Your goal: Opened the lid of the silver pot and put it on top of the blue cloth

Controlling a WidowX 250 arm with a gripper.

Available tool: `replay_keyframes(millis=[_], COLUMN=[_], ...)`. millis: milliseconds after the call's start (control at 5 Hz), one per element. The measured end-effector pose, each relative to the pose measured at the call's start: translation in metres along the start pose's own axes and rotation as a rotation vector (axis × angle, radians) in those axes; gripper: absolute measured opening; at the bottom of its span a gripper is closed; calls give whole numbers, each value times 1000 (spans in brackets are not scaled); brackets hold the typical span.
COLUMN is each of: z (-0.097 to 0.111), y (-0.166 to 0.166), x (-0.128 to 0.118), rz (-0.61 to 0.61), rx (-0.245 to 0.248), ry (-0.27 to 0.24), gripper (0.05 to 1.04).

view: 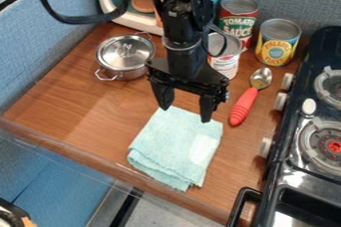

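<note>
The black, two-fingered end effector [186,113] hung open over the table [86,111], its fingers wide apart and nothing held between them. From it, the round silver metal pot [121,74] stood upright toward eleven o'clock, well apart from the fingers, with its shiny silver lid [125,56] on. Toward six o'clock lay the folded, pale blue-green cloth [174,144], its upper edge near the fingertips; whether they touched it could not be told.

The cloth looked soft and nubby, roughly rectangular, its layers showing at the lower left and a paler patch toward its right side. The table had a brown wood grain. The pot's side was smooth, with thin loop handles at about seven and one o'clock on its rim; the lid was gently domed, with a small handle near its middle and bright reflections.

At three o'clock lay a spoon with a ridged red handle [244,106], its metal bowl toward two o'clock. Cylindrical labelled cans [277,46] stood toward one o'clock, and a black stove with round burners [307,181] toward four.
</note>
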State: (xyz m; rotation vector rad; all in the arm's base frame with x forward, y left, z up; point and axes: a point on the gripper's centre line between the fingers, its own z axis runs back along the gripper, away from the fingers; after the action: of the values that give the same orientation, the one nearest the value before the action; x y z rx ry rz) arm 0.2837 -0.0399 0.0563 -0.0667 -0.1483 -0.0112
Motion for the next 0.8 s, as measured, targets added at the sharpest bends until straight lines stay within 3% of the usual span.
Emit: replay_keyframes(millis=[200, 800], z=[-8, -2], y=[1, 111], x=[-4, 54], rz=[3, 183], rx=[4, 57], ry=[38, 52], gripper=[999, 999])
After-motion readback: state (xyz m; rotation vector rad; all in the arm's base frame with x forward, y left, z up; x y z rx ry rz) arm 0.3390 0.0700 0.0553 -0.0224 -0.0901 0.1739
